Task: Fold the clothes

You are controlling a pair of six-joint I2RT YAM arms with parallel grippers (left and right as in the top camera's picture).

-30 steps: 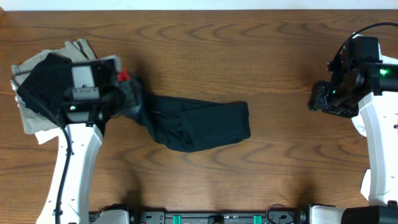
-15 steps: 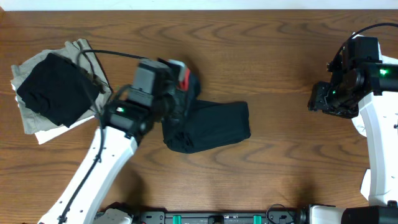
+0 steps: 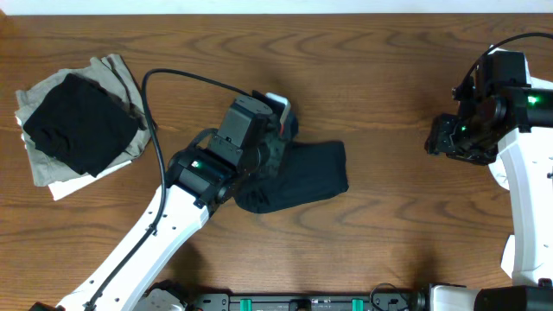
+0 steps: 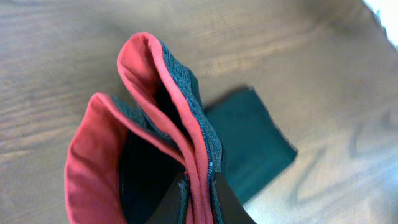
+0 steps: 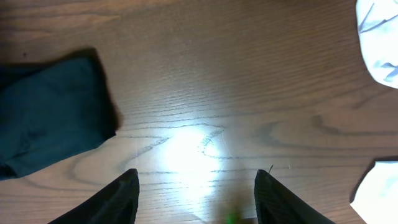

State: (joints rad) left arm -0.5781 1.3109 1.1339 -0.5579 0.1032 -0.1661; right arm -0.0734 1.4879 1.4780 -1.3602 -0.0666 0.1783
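Note:
The clothes are black leggings lying mid-table, doubled over on themselves. Their grey waistband with a coral-red edge is lifted above the black legs. My left gripper hangs over the left half of the leggings, shut on the waistband's red edge, which is pinched between the fingertips. My right gripper hovers off to the right, open and empty above bare wood. The end of the leggings shows at the left of the right wrist view.
A pile with a plain black garment on khaki and white pieces lies at the far left. White cloth shows at the right edge of the right wrist view, with another white piece lower down.
My left arm has swung from the far left to the right, carrying the waistband over the leggings' legs so the garment is doubled over. The right arm has stayed put.

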